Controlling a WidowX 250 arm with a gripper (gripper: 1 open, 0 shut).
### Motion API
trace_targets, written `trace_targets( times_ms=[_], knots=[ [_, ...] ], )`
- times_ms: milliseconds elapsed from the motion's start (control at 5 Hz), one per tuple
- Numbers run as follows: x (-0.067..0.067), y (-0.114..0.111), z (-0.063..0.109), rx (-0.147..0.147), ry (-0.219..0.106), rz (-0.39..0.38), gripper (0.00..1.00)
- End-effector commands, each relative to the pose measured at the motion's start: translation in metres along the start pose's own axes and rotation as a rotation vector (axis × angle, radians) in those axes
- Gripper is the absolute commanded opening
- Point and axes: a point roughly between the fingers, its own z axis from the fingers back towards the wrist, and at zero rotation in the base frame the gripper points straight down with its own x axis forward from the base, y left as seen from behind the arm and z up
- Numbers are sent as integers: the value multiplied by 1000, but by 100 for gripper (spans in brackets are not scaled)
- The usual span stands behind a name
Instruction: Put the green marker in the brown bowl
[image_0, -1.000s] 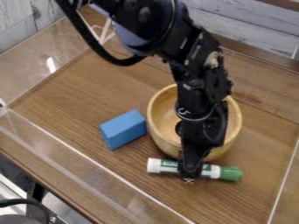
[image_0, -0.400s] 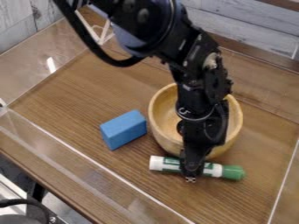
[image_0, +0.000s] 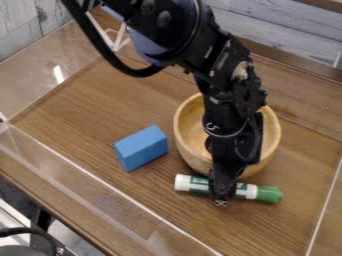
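Clock directions are read from the camera's side, with twelve at the far edge. Nearest, at seven o'clock in the corner of the view, a black cable (image_0: 30, 231) is seen curving beside pale and dark parts that are cropped too closely to be identified. Beyond it, the wooden desk (image_0: 100, 175) is crossed by a pale line running from nine o'clock down towards six.

On the desk, just short of five o'clock, the green marker (image_0: 194, 184) is laid on its side, outside the bowl. Its white end is pointed towards nine o'clock and its green cap towards three, slightly nearer the camera. The middle of the barrel is crossed by the dark fingertips of the end effector (image_0: 223, 197), which is directed downwards. Whether the marker is clenched between them or only straddled cannot be told, as the gap is hidden.

A little farther back, a blue rectangular block (image_0: 140, 147) is placed at ten o'clock from the marker, near the bowl but apart from it. The brown bowl (image_0: 189, 133) is set upright beyond the marker; much of its interior is covered by the black robot arm (image_0: 183, 32), reaching in from twelve o'clock. Farthest away, white planks (image_0: 287, 30) are seen at one o'clock.
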Motion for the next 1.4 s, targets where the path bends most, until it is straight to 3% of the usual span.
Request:
trace_targets(
  times_ms=[0,1200],
  knots=[
    [-6,-7,-14,-30,30,-12,0],
    [-4,-1,-21,-14,26,-15,0]
  ],
)
